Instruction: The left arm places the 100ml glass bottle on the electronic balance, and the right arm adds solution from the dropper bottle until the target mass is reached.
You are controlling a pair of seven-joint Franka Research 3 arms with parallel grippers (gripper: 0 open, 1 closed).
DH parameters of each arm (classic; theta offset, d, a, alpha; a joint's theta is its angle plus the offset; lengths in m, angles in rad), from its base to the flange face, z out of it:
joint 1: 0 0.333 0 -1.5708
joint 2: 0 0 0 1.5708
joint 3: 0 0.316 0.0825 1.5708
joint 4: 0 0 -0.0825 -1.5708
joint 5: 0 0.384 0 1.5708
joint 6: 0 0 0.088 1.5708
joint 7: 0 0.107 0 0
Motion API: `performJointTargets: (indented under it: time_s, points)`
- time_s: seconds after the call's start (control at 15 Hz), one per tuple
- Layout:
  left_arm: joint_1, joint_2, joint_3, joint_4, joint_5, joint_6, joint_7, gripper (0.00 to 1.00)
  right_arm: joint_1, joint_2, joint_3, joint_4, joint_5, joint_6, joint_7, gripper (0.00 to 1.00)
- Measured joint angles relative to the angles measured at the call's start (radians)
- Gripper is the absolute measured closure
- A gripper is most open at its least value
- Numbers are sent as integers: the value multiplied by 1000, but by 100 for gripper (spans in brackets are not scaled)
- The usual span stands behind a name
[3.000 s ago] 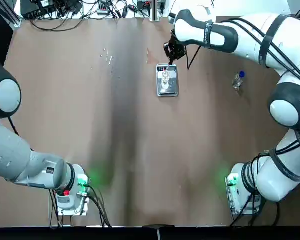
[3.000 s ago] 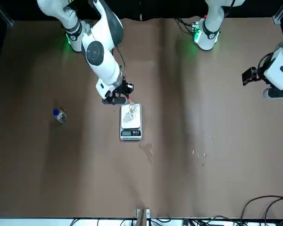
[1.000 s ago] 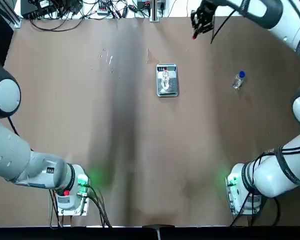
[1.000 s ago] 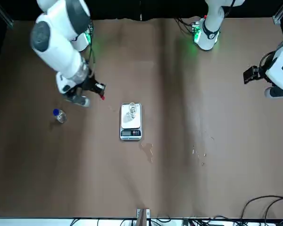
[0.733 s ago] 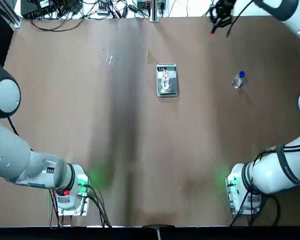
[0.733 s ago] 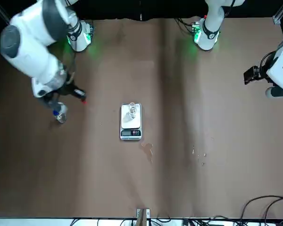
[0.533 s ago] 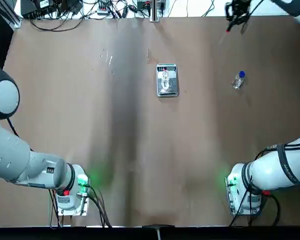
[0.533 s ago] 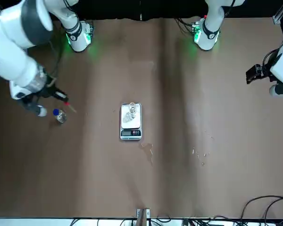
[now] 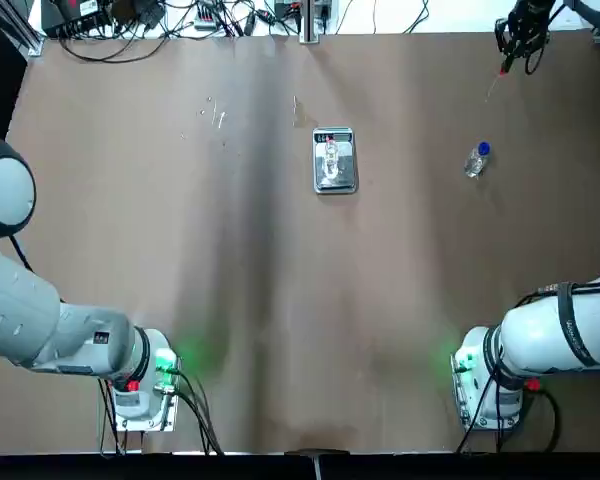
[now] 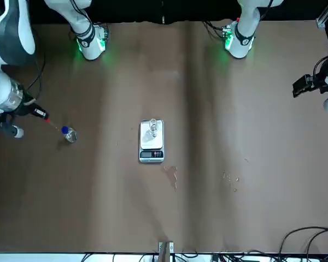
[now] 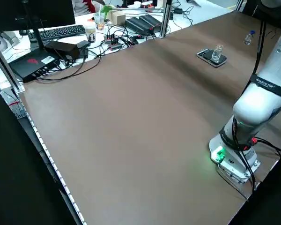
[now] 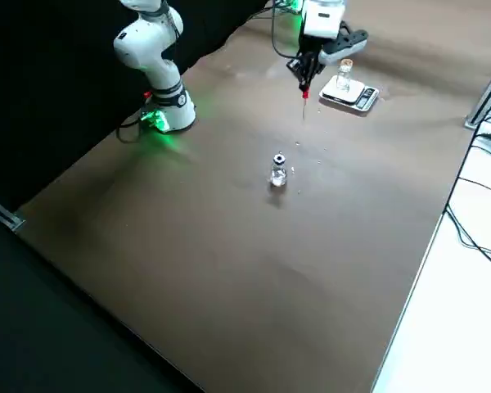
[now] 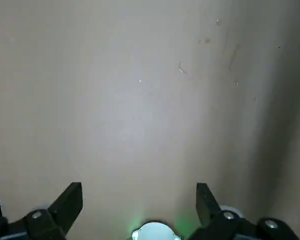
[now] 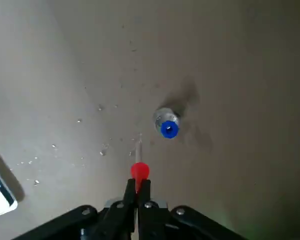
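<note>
The right claw [image 14: 137,184], clamped on the dropper [image 14: 140,171], should centre above the dropper bottle [image 14: 168,125] nearby before lowering; the left claw [image 13: 139,192] waits well away, spread.

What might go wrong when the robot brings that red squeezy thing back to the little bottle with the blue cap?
The dropper hangs from the right gripper with its thin tip sticking out, so it could bump the blue cap and maybe tip the dropper bottle over. Drops might also fall on the table, where some wet spots already show. The glass bottle stands uncapped on the electronic balance, so a knock there could spill it.
</note>
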Motion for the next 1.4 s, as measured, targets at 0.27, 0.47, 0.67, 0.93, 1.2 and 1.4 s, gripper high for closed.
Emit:
performJointTargets:
  time_s: [0.27,0.47,0.67,0.93,1.2,1.4]
  points:
    - [0,-2,-4,0,0,0,0,0,-47,1,0,-84,-3,87,-37,96]
    - [0,-2,-4,0,0,0,2,0,-59,1,1,-129,-4,109,-69,96]
    - [0,-2,-4,0,0,0,2,0,-81,1,1,-159,-5,122,-116,96]
    - [0,-2,-4,-1,0,0,2,0,-111,1,1,-226,-5,188,-168,96]
    - [0,-2,-4,-3,0,0,2,0,-112,0,5,-253,-5,212,-176,96]
    - [0,-2,-4,-3,0,0,2,0,-112,0,8,-261,-5,214,-180,96]
